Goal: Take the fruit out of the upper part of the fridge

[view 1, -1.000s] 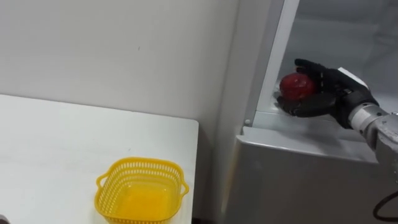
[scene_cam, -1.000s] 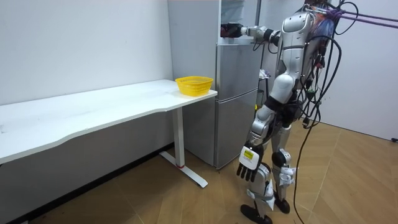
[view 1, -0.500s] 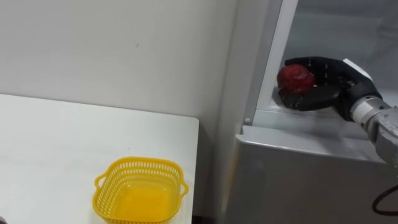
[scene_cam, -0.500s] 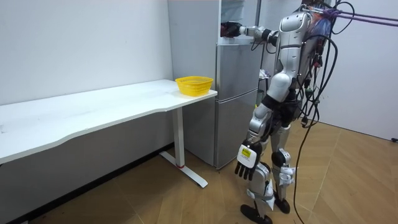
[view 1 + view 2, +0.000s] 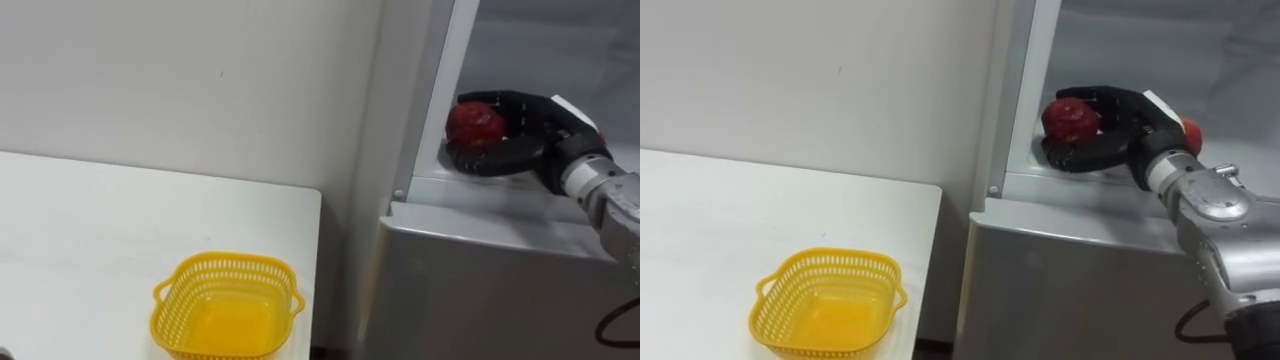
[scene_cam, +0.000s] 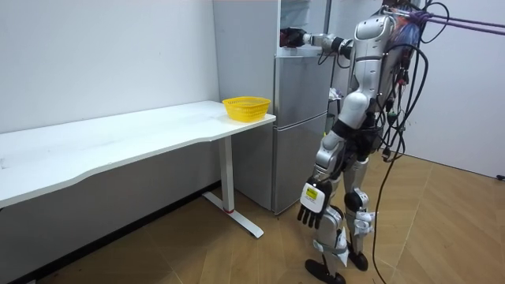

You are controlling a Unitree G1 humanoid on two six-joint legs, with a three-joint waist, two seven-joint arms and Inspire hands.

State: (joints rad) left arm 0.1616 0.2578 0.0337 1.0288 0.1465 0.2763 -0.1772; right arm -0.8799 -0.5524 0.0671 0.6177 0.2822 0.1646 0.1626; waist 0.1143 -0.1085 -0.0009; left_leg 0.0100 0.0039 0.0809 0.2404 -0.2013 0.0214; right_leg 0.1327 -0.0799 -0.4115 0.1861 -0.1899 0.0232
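- Left hand (image 6: 314,203): your idle one, fingers slack, at the thigh.
- Basket (image 5: 227,305), on table (image 5: 90,230): empty, well below and left of your right fingers.
- Right hand (image 5: 530,142): fingers clamped round apple (image 5: 476,122), inside upper fridge (image 5: 545,45); grasp done, withdrawal left.

White wall (image 6: 118,55), long white table (image 6: 118,146), herringbone wood floor (image 6: 442,229).

This looks like a test room, not a real home: bare white walls (image 6: 102,55), one long white bench (image 6: 118,146), a grey fridge (image 6: 300,134) by it, and a wooden floor (image 6: 442,237).
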